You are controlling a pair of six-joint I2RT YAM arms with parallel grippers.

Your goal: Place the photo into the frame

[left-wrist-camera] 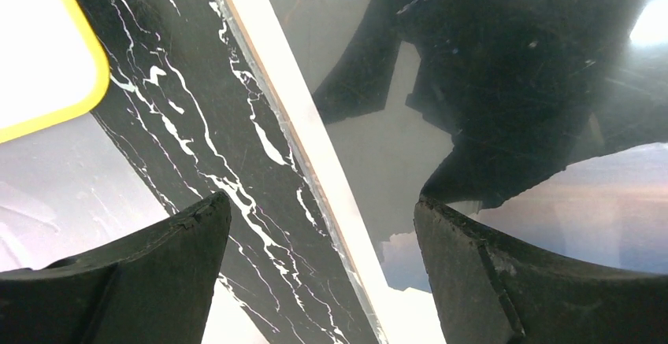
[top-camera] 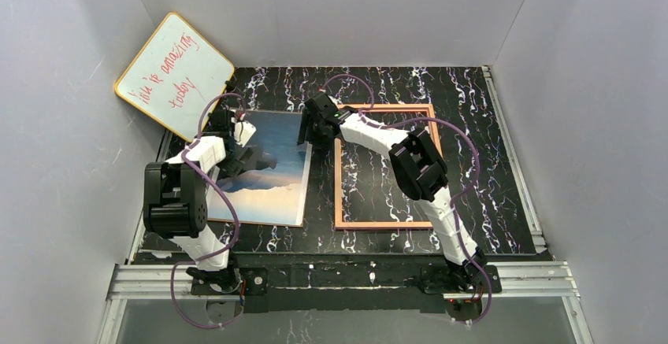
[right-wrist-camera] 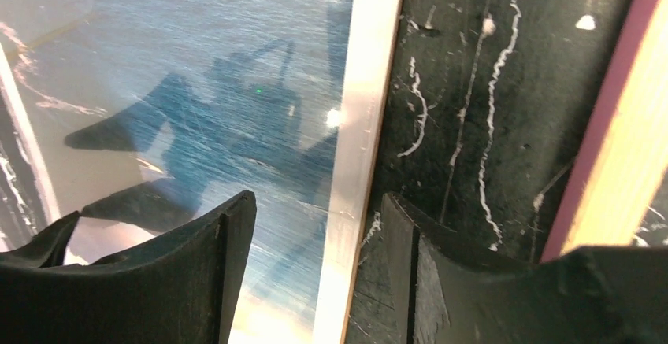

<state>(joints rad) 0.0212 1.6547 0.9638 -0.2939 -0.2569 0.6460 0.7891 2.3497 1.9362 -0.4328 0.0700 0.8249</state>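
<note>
Thin rectangular picture frame with wood-coloured rails [top-camera: 378, 224]: lies flat, right of centre on the black, white-veined marble-pattern worktop [top-camera: 488, 163]; only the worktop's veining shows inside its opening. Large rectangular print of a coastal landscape, blue sea and pale sky [top-camera: 276, 194]: lies flat, picture side up, just left of the frame, a strip of worktop between them. Yellow-edged whiteboard with red writing [top-camera: 175, 72]: leans at the far left corner. Left hand [left-wrist-camera: 319, 201]: low over the print's left edge, jaws wide, one finger [left-wrist-camera: 157, 257] over bare worktop and the other over the print, gripping nothing. Right hand [right-wrist-camera: 317, 198]: its arm reaches across the frame's far left corner; it straddles the print's right edge, jaws moderately apart, closed on nothing.
</note>
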